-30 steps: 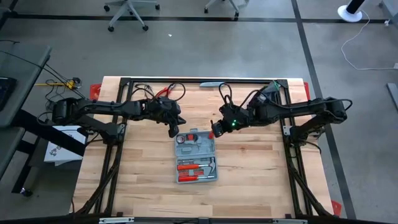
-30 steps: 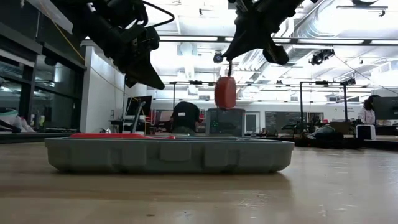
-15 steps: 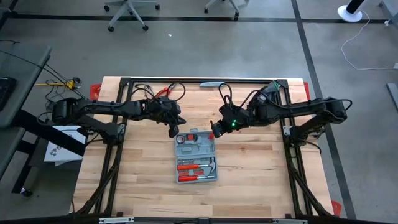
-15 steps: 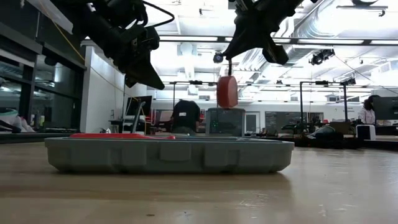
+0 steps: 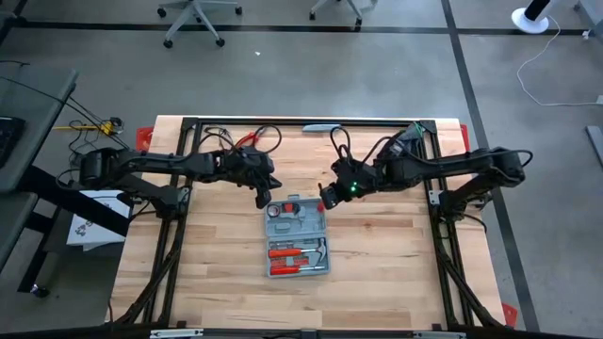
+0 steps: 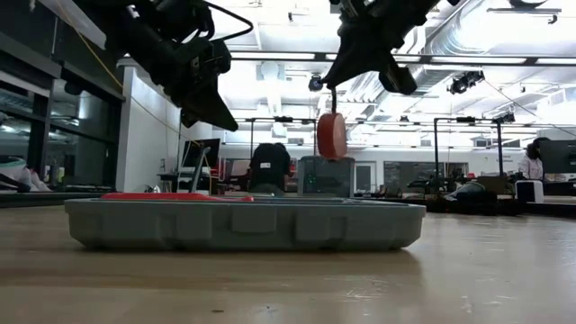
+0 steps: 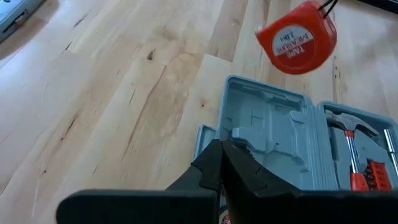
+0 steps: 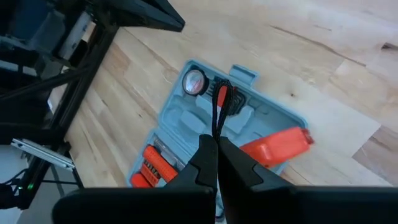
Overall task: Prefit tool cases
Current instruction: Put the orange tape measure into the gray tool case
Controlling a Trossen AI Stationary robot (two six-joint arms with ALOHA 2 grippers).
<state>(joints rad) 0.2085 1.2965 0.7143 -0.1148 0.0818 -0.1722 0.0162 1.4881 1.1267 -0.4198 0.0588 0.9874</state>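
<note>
We see the table (image 5: 226, 282) w/ wide bare wood near, left and right of the case (image 5: 298, 236); far edge is crowded by the frame rails and cables. Case lies open, flat, about mid-table, long axis running far to near; red tools fill its near half, far half has a round gauge-like piece. Low view: case wall (image 6: 243, 223) sits flush on the wood, room above it free except the hanging tape.

L gripper (image 5: 261, 198) hovers just beyond the case's far-left corner, fingers pressed together, holding nothing. R gripper (image 5: 326, 201) hangs at the far-right corner, clamped on a thin black strap; the red tape measure (image 6: 330, 135) dangles from it, clear above the case, not touching. L wrist view shows the tape (image 7: 297, 37) over bare wood just past the case's far edge.

Vs a sec ago: tape has swung slightly right in low view; arms and case are unchanged.
</note>
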